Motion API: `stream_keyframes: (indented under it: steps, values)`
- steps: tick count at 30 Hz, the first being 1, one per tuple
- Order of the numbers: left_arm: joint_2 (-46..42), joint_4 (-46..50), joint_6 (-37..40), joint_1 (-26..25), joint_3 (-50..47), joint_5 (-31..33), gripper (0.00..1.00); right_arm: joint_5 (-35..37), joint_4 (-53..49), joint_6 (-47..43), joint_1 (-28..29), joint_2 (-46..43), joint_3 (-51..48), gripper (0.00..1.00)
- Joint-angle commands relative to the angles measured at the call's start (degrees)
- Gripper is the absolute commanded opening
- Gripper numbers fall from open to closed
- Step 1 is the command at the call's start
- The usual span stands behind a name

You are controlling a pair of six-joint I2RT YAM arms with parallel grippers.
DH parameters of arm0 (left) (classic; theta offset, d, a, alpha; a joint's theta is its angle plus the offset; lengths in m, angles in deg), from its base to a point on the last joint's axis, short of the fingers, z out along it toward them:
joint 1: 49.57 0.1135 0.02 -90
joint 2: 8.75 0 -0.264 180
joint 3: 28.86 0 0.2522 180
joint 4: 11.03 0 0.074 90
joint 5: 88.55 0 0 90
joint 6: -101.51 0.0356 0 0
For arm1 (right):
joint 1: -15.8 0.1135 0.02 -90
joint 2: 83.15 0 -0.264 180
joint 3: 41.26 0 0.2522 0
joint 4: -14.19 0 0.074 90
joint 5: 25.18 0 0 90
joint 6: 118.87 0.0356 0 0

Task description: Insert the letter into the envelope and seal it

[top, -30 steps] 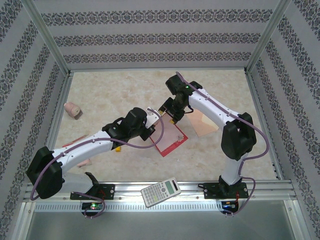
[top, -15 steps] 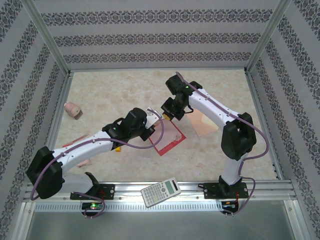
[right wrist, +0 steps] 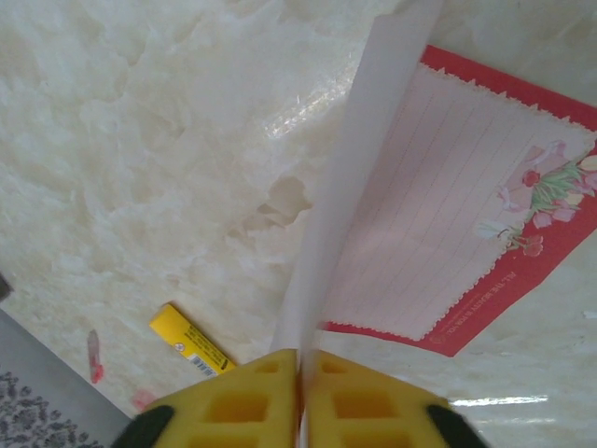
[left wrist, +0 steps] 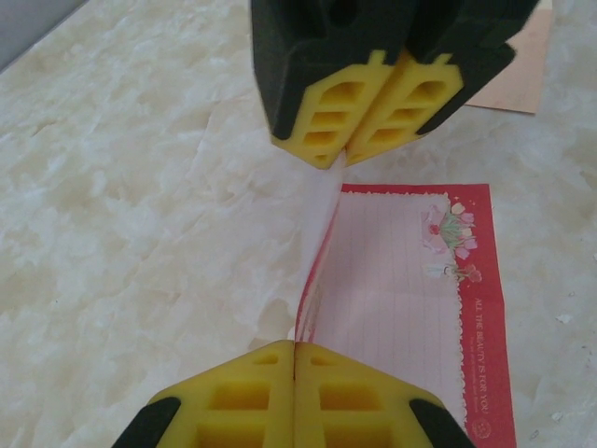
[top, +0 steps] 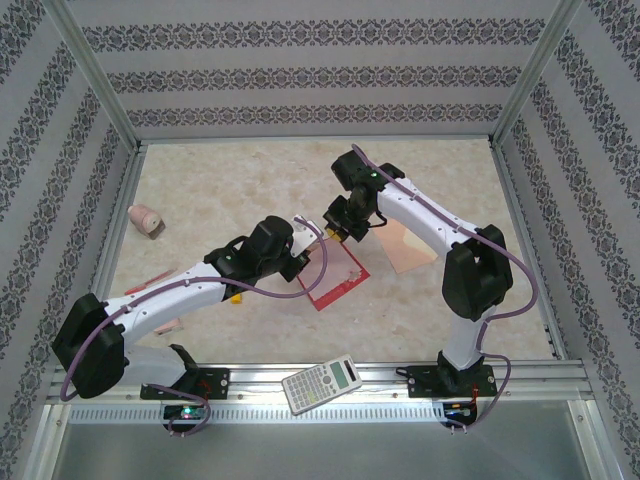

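Observation:
The letter (top: 340,278), white with a red border, lies near the table's middle with one long side folded up. My left gripper (left wrist: 298,347) is shut on that raised edge at its near end. My right gripper (left wrist: 345,159) pinches the same edge at the far end. In the right wrist view the right gripper (right wrist: 300,359) is closed on the thin white fold, and the lined face of the letter (right wrist: 438,233) lies flat to the right. The peach envelope (top: 408,245) lies flat just right of the letter, and its corner (left wrist: 511,79) lies beyond the right gripper.
A calculator (top: 322,383) rests on the front rail between the arm bases. A small yellow stick (right wrist: 191,345) lies on the table left of the letter, and a pink object (top: 145,220) sits at the far left. Patterned walls enclose the table.
The right gripper has closed on the letter's raised edge. The letter has shifted slightly to the left, with its free side drawn in. The left gripper has kept its hold.

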Motion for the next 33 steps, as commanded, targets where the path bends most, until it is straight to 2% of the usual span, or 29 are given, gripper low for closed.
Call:
stream_keyframes:
  steps: [1,9,17,24,31,33]
  values:
    - [-0.83,-2.01,-0.01,-1.0,-0.38,0.56,0.03,-0.16,-0.48,0.57,0.4,-0.31,-0.98,0.21]
    - [-0.9,-2.26,0.08,-0.97,-0.43,0.03,0.0,-1.28,-0.49,1.73,0.44,-0.05,-1.66,0.36]
    - [-1.07,-3.0,0.34,-1.05,-0.8,-1.39,0.0,-2.96,-0.21,2.49,0.75,1.16,-1.68,0.38]
    - [-1.08,-3.43,0.34,-1.06,-0.89,-1.53,0.0,-4.36,-0.01,3.02,1.28,3.09,-1.07,0.36]
    - [-0.71,-3.78,0.17,-1.06,-1.13,-0.72,0.0,-2.82,-0.57,2.38,1.29,3.73,-0.02,0.22]
    - [-0.55,-3.88,0.17,-1.06,-1.22,-0.56,0.0,-2.58,-0.55,2.46,1.28,3.65,0.03,0.21]
